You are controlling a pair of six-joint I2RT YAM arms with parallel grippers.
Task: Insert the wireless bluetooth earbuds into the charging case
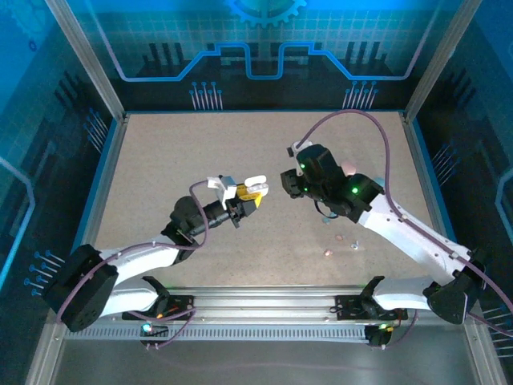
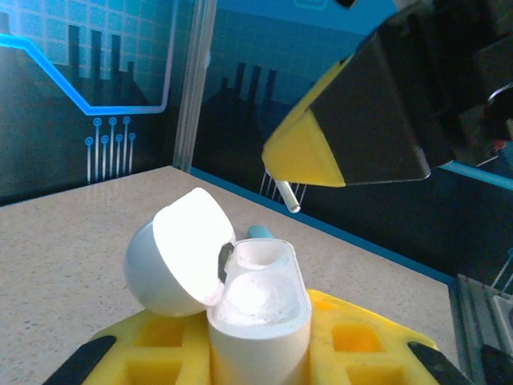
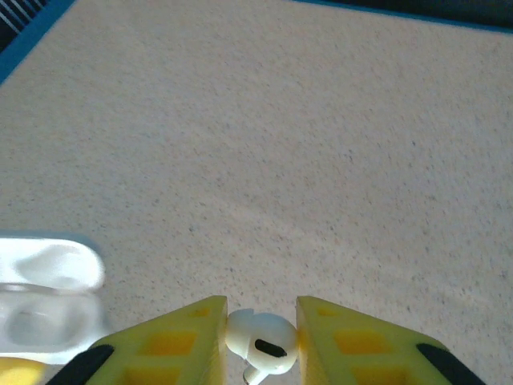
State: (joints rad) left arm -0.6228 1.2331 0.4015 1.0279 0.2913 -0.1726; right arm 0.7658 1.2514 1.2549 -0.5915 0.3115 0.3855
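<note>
My left gripper [image 1: 244,196] is shut on a white charging case [image 2: 260,321], held upright above the table with its lid [image 2: 188,253] flipped open to the left. Both wells in the case look bare. My right gripper [image 3: 260,325] is shut on a white earbud [image 3: 260,338], pinched between the yellow pads with its stem pointing down. In the top view the right gripper [image 1: 287,183] hangs just right of the case [image 1: 255,184]. From the left wrist, the right gripper's fingers [image 2: 353,136] hover above and beyond the case, the earbud stem [image 2: 288,196] poking out below them.
Several tiny loose earbuds [image 1: 327,253] lie on the speckled table in front of the right arm. A pink case [image 1: 349,168] sits behind the right wrist. A pale blue piece [image 2: 260,233] lies on the table just beyond the held case. Blue walls enclose the table.
</note>
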